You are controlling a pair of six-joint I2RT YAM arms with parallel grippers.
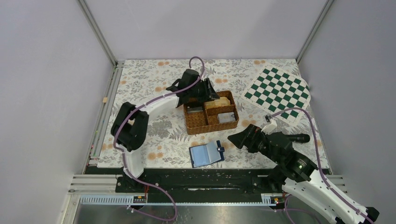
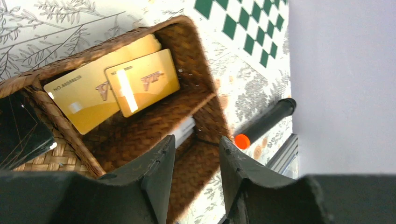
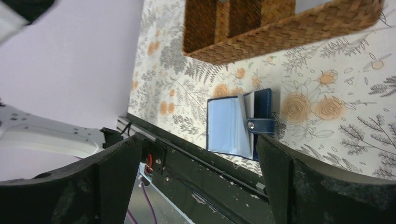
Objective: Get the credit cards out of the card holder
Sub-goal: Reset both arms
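The card holder (image 1: pixel 207 154) lies open on the floral cloth near the front edge, with the light blue inside up and the dark snap tab at its right. It also shows in the right wrist view (image 3: pixel 233 123). No card shows in it. Two gold cards (image 2: pixel 142 81) lie in a back compartment of the wicker tray (image 1: pixel 196 126), a black card (image 2: pixel 18 130) in the compartment beside them, and a pale card (image 1: pixel 227 118) in a front one. My left gripper (image 2: pixel 196 144) hangs open and empty over the tray (image 2: pixel 205 112). My right gripper (image 3: pixel 198 138) is open wide and empty, just right of the card holder.
A green and white checkerboard (image 1: pixel 279 91) lies at the back right. A black marker with an orange end (image 2: pixel 264 123) lies right of the tray, near my right arm (image 1: pixel 299 138). Grey walls and metal rails bound the table.
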